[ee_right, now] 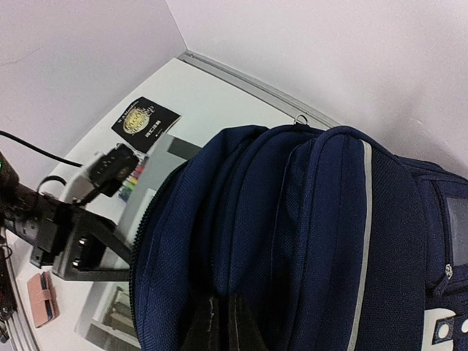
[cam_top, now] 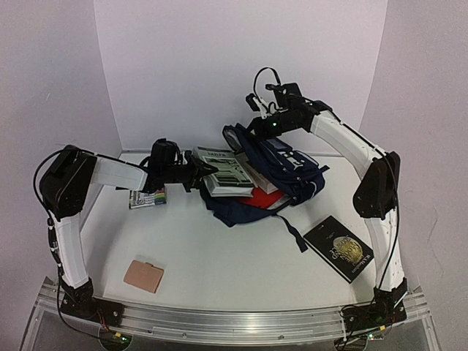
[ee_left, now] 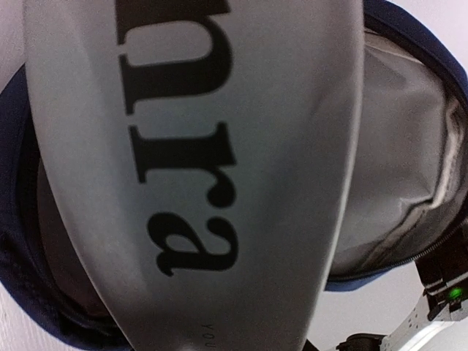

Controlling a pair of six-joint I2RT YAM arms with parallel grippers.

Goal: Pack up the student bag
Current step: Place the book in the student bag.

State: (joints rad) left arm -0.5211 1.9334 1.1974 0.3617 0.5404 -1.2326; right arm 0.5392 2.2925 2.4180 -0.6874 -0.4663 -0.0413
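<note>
The student bag [cam_top: 281,164], dark navy with a thin pale stripe, lies at the table's middle with its mouth facing left. My right gripper [cam_top: 253,130] is shut on the fabric at the bag's upper rim [ee_right: 241,219] and holds it up; its dark fingertips [ee_right: 208,325] pinch together on the cloth. My left gripper [cam_top: 194,174] is shut on a grey-white book [cam_top: 223,172] whose far end lies at the bag's mouth. In the left wrist view the book's cover [ee_left: 197,175], with large black letters, hides the fingers. Behind it shows the bag's grey lining [ee_left: 409,161].
A black book with a gold emblem [cam_top: 338,248] lies at the front right. A pink flat case [cam_top: 143,276] sits at the front left. A pack of coloured markers [cam_top: 148,197] lies under the left arm. A red item [cam_top: 257,195] and a tan book [cam_top: 257,178] sit in the bag's mouth.
</note>
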